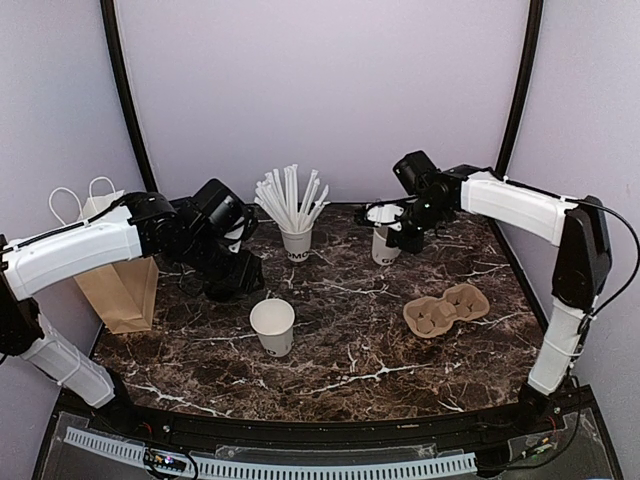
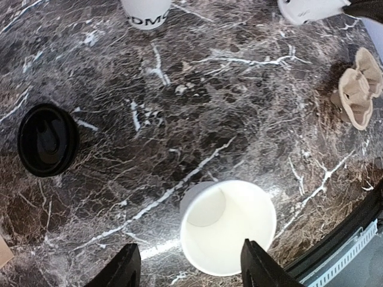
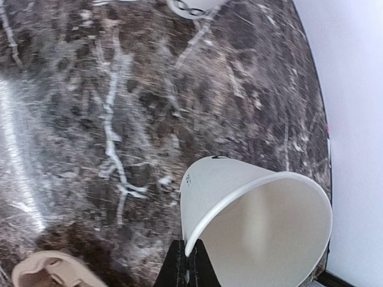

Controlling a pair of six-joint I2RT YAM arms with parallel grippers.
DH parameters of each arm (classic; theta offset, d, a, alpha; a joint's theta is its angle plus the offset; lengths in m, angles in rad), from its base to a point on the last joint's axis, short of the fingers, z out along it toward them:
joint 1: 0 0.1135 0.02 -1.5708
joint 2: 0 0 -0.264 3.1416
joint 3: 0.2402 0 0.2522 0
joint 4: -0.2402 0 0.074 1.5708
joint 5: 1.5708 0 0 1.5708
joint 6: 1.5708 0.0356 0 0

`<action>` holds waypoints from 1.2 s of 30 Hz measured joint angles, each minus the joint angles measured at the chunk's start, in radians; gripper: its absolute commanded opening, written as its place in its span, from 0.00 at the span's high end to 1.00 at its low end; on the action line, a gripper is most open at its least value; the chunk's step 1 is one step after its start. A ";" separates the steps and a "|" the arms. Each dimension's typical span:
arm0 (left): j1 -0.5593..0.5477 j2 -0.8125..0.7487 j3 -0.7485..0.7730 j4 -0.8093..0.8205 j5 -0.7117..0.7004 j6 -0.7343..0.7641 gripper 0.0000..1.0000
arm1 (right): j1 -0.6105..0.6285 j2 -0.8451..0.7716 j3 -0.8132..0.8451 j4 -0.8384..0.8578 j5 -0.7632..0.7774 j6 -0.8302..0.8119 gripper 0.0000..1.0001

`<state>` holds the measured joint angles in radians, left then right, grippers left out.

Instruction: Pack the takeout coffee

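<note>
Nearest, a plain lidless cup (image 1: 272, 325) stands mid-table. The pulp carrier (image 1: 446, 308) to its right is probably the packing slot. Just beyond the cup hangs the left gripper (image 2: 191, 268), jaws spread and empty. The black lid (image 2: 46, 139) lies flat on the marble left of the cup, likely waiting for capping. Farther right, the right gripper (image 3: 185, 263) pinches the rim of the lettered takeout coffee cup (image 1: 383, 243), whose open lip offers an easy edge. Whether the cup touches the table is unclear.

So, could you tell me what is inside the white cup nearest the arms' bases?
Nothing shows inside the lidless cup: its white floor and most of its inner wall are bare. A strip of inner wall is hidden under its own rim.
</note>
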<state>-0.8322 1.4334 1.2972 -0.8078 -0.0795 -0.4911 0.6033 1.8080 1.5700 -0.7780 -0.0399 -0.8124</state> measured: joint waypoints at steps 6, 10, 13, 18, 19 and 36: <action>0.034 -0.005 -0.045 0.005 -0.010 -0.008 0.38 | -0.138 0.169 0.191 0.002 0.012 0.014 1.00; 0.034 -0.006 -0.065 0.015 -0.007 -0.015 0.38 | -0.183 0.288 0.298 -0.010 0.008 0.043 1.00; 0.034 -0.011 -0.085 0.018 -0.007 -0.018 0.38 | -0.196 0.330 0.336 -0.026 0.006 0.059 1.00; 0.036 -0.015 -0.103 0.017 -0.008 -0.019 0.38 | -0.196 0.353 0.389 -0.068 -0.009 0.078 0.74; 0.038 -0.015 -0.104 0.017 -0.008 -0.019 0.38 | -0.196 0.355 0.404 -0.073 -0.010 0.081 0.72; 0.204 0.223 -0.064 0.038 -0.082 0.067 0.46 | -0.186 -0.259 -0.164 0.145 -0.425 0.314 0.61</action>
<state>-0.6285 1.6562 1.2327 -0.7700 -0.1612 -0.4240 0.4175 1.5490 1.4059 -0.6331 -0.4648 -0.4988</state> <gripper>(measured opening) 0.527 0.381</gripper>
